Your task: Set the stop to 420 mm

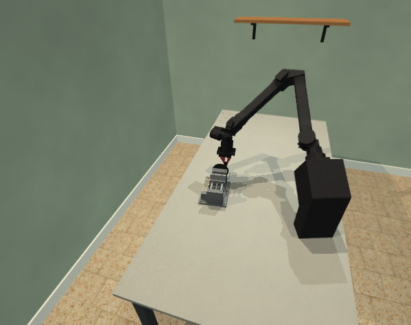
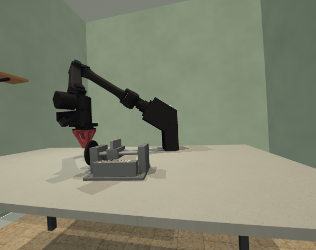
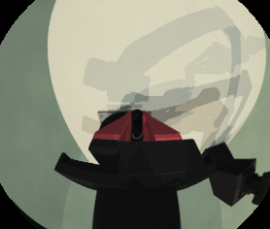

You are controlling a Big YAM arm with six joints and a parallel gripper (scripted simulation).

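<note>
The stop device stands on the table, with a grey base plate [image 2: 113, 178] and two end posts. Its grey stop carriage [image 2: 112, 153] sits on rods, nearer the handwheel end. A pale scale [image 2: 121, 161] with a small red mark runs along the front block; its numbers are too small to read. The black handwheel [image 1: 217, 166] [image 2: 87, 155] is at the device's far end in the top view. My gripper [image 1: 225, 162] [image 2: 84, 146] [image 3: 137, 114] points down at the wheel's upper rim. Its red fingers are shut on the wheel's small black handle, which shows between the tips in the wrist view.
The arm's black base [image 1: 320, 206] [image 2: 170, 132] stands at the other side of the table [image 1: 233, 265] [image 2: 219, 188]. An orange shelf [image 1: 291, 20] [image 2: 11, 77] hangs on the wall, well away from the device.
</note>
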